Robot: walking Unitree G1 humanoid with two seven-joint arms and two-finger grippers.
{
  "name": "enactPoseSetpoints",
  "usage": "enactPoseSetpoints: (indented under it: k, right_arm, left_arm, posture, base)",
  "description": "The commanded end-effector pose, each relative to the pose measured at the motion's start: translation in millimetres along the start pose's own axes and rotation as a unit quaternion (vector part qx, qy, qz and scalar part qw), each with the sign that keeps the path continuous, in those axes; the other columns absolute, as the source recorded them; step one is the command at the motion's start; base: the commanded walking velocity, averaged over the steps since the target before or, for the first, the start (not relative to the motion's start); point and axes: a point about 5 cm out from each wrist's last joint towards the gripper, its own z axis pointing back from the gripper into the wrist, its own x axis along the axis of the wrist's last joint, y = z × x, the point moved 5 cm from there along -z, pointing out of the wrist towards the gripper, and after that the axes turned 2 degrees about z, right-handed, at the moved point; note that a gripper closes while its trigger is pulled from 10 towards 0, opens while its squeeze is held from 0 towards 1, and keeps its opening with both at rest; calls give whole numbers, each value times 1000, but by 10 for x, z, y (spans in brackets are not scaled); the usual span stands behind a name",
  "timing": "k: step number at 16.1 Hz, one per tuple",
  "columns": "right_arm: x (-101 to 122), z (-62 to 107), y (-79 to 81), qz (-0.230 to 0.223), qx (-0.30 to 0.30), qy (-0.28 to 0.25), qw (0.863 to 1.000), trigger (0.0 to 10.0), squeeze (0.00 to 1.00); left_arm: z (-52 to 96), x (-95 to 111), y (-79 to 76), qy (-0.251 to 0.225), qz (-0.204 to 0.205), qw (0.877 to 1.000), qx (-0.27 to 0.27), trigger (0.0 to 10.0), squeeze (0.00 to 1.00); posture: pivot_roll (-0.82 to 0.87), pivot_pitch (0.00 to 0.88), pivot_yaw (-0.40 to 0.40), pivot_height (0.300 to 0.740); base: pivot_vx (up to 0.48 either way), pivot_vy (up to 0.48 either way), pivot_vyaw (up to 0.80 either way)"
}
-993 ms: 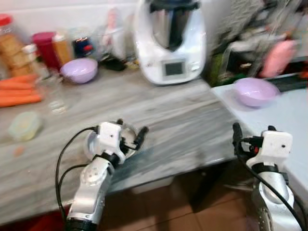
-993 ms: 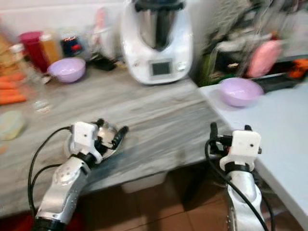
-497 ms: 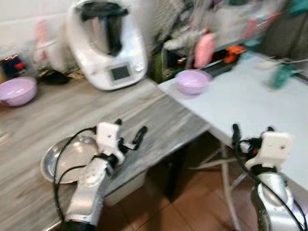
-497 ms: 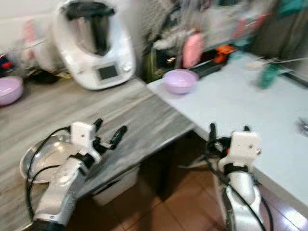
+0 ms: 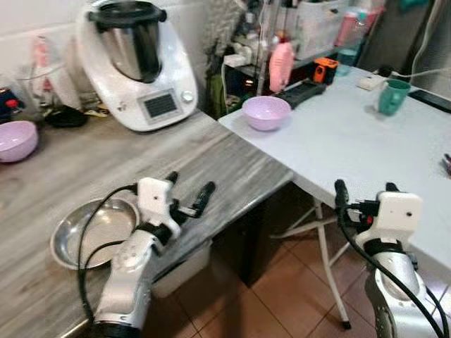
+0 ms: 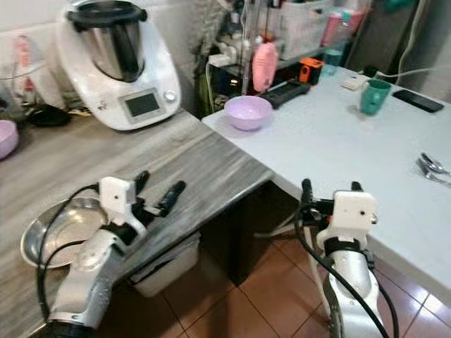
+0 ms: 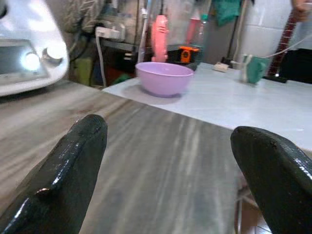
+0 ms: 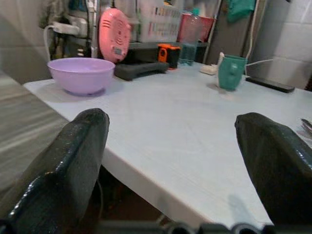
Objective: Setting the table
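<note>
A steel plate (image 5: 91,231) lies on the grey wood-grain counter (image 5: 211,158), just left of my left gripper (image 5: 189,189). That gripper hovers open over the counter's front edge, holding nothing. My right gripper (image 5: 365,196) is open and free too, at the near edge of the pale blue table (image 5: 352,148). On that table stand a lilac bowl (image 5: 266,113), a green mug (image 5: 392,96) and, at the far right, spoons (image 6: 431,167). From the left wrist I see the lilac bowl (image 7: 164,78) ahead across the counter; the right wrist view shows the bowl (image 8: 81,74) and the mug (image 8: 231,71).
A white kitchen machine (image 5: 137,63) stands at the back of the counter, with a second lilac bowl (image 5: 14,139) at far left. A pink device (image 5: 281,56), a black bar (image 5: 304,90) and a phone (image 5: 431,101) line the table's far side. Tiled floor (image 5: 275,296) and table legs lie between my arms.
The camera has swung right, from the counter toward the blue table. The steel plate, earlier under my left gripper, now lies to its left. Both grippers stay open.
</note>
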Motion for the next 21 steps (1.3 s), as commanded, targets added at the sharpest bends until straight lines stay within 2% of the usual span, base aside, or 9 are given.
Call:
enactPoseSetpoints:
  k: [1,11,21]
  right_arm:
    - [98,-18,21,0,5,-18,1000,10000,0]
    - [84,-21,45,3,10,-17,1000,10000,0]
    - [69,-14,57,7,14,-16,1000,10000,0]
  left_arm:
    - [10,64,43,-7,-5,1000,2,10000,0]
    - [17,39,32,-3,-6,1000,-3,10000,0]
    - [31,12,29,7,-3,1000,7,10000,0]
  posture:
    - [-76,0,11,740]
    - [-76,0,11,740]
    - [-72,0,9,740]
  base:
    - [0,244,0]
    - [0,249,0]
    - [0,0,0]
